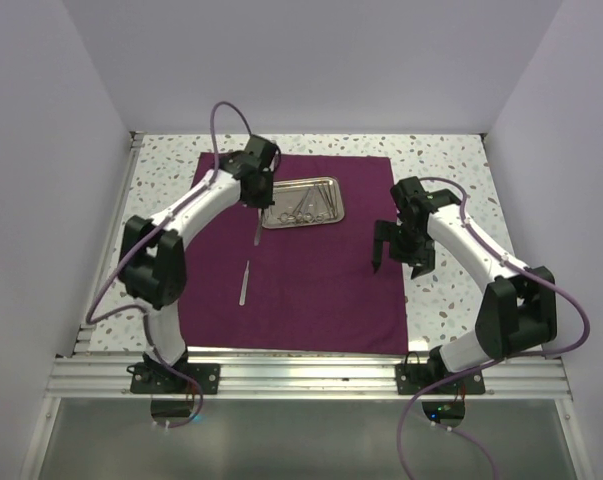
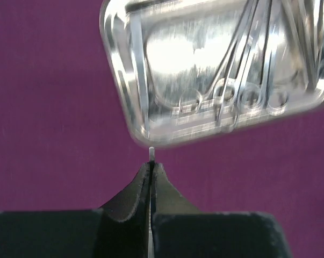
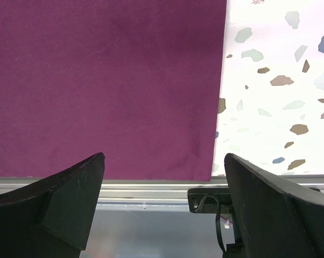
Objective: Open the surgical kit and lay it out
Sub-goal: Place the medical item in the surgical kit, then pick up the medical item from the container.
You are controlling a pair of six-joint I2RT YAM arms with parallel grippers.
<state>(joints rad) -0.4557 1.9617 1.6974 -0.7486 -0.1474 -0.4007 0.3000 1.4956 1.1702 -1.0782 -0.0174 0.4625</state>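
Cloth wrap [image 1: 321,290] is open and flat on the counter [image 1: 451,180], and we see it reaching the near edge and stopping short of the far one. The steel tray [image 1: 339,202] sits on the cloth's far half, about midway between the counter's left and right edges, with ring-handled instruments [image 2: 242,99] lying in it. One pair of tweezers [image 1: 245,282] lies alone on the cloth, toward the near-left corner. Left jaws are pressed together on a thin silver instrument [image 1: 258,230] just off the tray's left end; much of its length pokes out from them toward the near side. We can't tell if it touches the cloth. Right jaws are spread wide, holding nothing, over the cloth's right edge.
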